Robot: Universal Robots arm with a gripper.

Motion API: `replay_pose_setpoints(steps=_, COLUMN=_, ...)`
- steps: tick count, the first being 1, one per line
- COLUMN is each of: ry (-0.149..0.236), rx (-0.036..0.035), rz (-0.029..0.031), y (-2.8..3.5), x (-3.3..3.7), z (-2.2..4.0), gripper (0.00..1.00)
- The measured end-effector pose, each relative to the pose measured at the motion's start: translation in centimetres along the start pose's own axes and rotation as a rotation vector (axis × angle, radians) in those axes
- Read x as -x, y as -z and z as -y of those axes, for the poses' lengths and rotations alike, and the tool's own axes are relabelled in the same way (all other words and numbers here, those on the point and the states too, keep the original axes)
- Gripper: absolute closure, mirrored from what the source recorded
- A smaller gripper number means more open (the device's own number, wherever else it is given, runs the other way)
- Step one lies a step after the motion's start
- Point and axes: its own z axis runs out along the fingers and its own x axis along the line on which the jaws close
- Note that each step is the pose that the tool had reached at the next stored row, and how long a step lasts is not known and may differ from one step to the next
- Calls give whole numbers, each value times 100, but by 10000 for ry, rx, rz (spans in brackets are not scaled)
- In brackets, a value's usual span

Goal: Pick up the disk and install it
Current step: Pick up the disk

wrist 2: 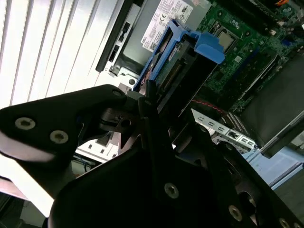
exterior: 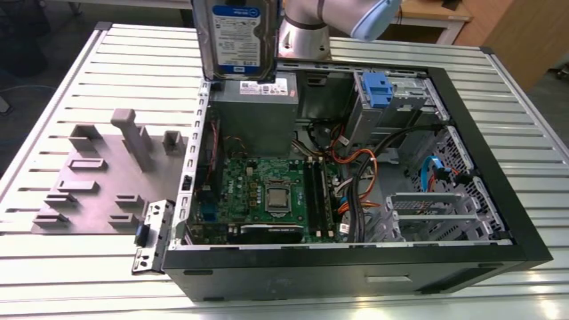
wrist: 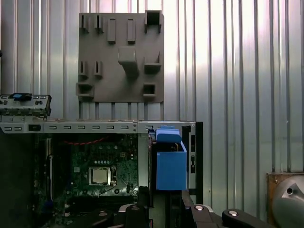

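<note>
The disk [exterior: 238,37], silver-grey with a white-and-blue label, hangs upright in the air above the back left corner of the open computer case [exterior: 498,200] in the exterior view. Its upper end runs out of that picture. In both wrist views its blue bracket [wrist 2: 197,45] [wrist: 170,164] sticks out from between my black fingers. My gripper [wrist 2: 156,102] [wrist: 161,202] is shut on the disk, which is clear of the case and hangs over the grey power-supply box [exterior: 256,113].
The case lies open on a slatted metal table [exterior: 524,113]. Inside are the motherboard [exterior: 266,193], orange and blue cables [exterior: 356,167], a blue latch on a metal cage [exterior: 378,90] and a silver drive cage [exterior: 427,213]. A grey fixture plate [exterior: 102,177] lies at the exterior view's left.
</note>
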Motion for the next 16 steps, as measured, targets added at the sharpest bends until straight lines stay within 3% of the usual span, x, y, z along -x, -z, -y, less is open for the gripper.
replay_pose_setpoints(steps=16, ry=1, rx=0, rz=0, y=-3, x=14, z=654, gripper=65)
